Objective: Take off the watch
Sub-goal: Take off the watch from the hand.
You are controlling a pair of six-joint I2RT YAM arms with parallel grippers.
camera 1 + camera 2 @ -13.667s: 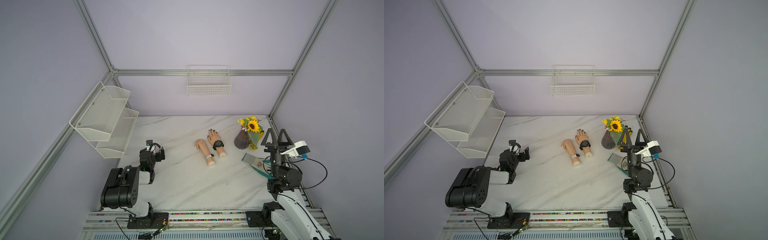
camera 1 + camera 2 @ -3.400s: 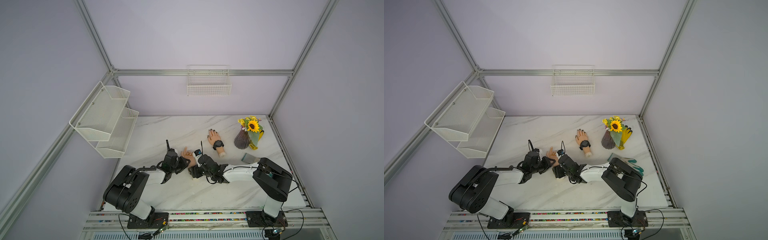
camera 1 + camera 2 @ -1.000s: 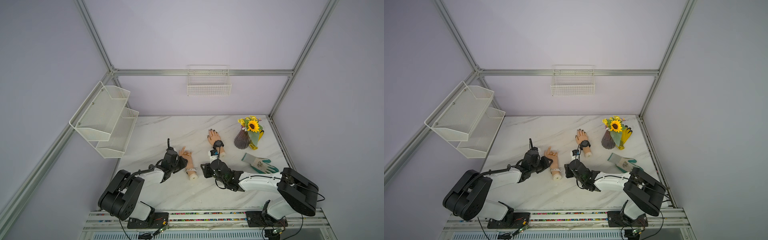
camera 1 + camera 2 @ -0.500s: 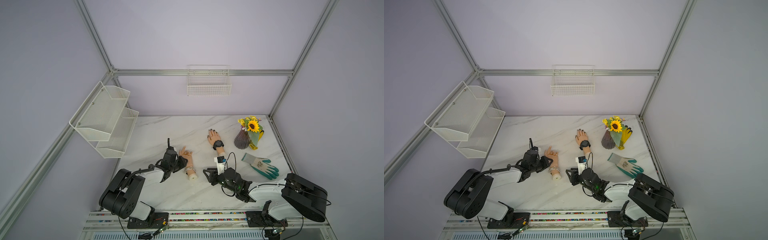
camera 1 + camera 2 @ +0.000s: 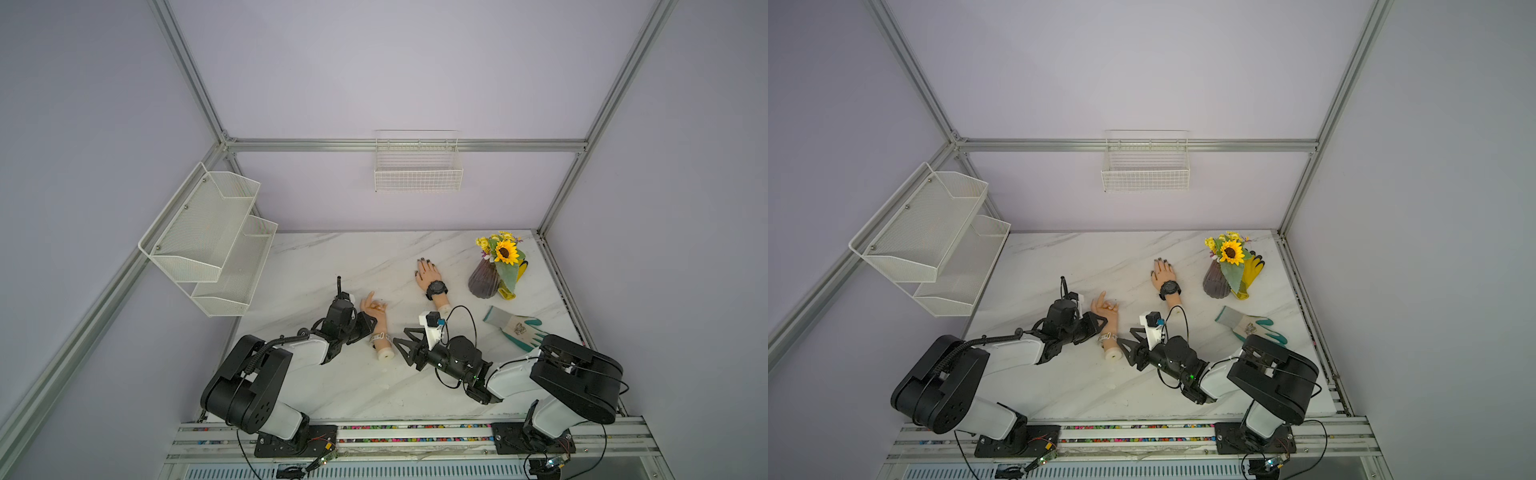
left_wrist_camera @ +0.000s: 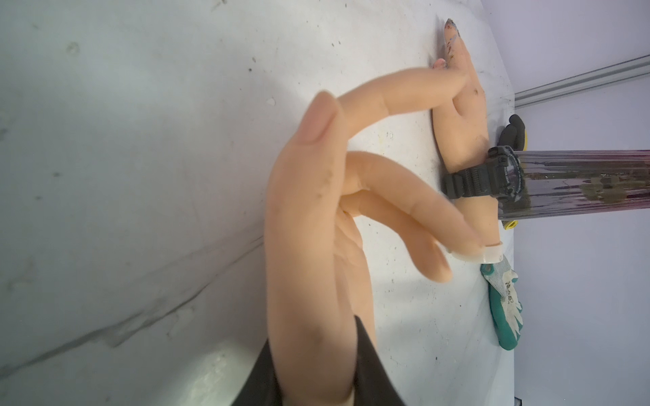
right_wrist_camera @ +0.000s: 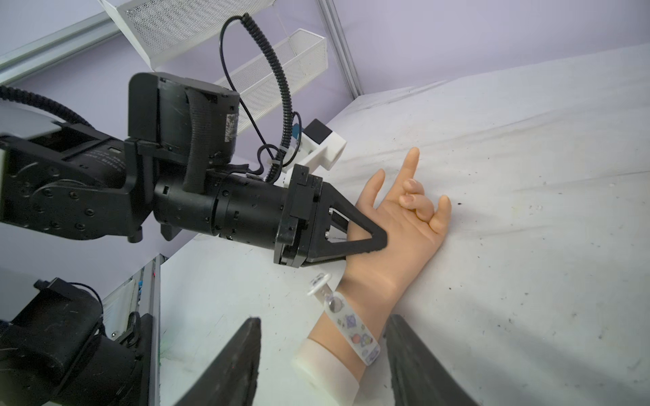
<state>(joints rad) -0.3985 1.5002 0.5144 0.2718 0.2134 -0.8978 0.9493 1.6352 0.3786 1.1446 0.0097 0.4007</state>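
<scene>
The white patterned watch (image 7: 351,332) is sitting strapped around the wrist of the near mannequin hand (image 7: 397,239), with its strap end sticking out. That hand is lying palm-up near the middle of the surface (image 5: 324,257), slightly toward the front edge. The left gripper (image 7: 365,251) is clamping its palm. The right gripper (image 7: 323,318) is hovering with jaws spread wide, just beside the wrist's cut end. A second mannequin hand (image 5: 428,276) wearing a black watch (image 5: 436,287) is lying near the middle of the surface, toward the back.

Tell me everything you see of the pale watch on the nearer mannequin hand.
The watch is a slim whitish, plastic-looking strap printed with small planets, with a clear round bead. It wraps the wrist of the mannequin hand, next to its white base; one strap end sticks out free. The right gripper stands open astride it, no contact visible.
</scene>
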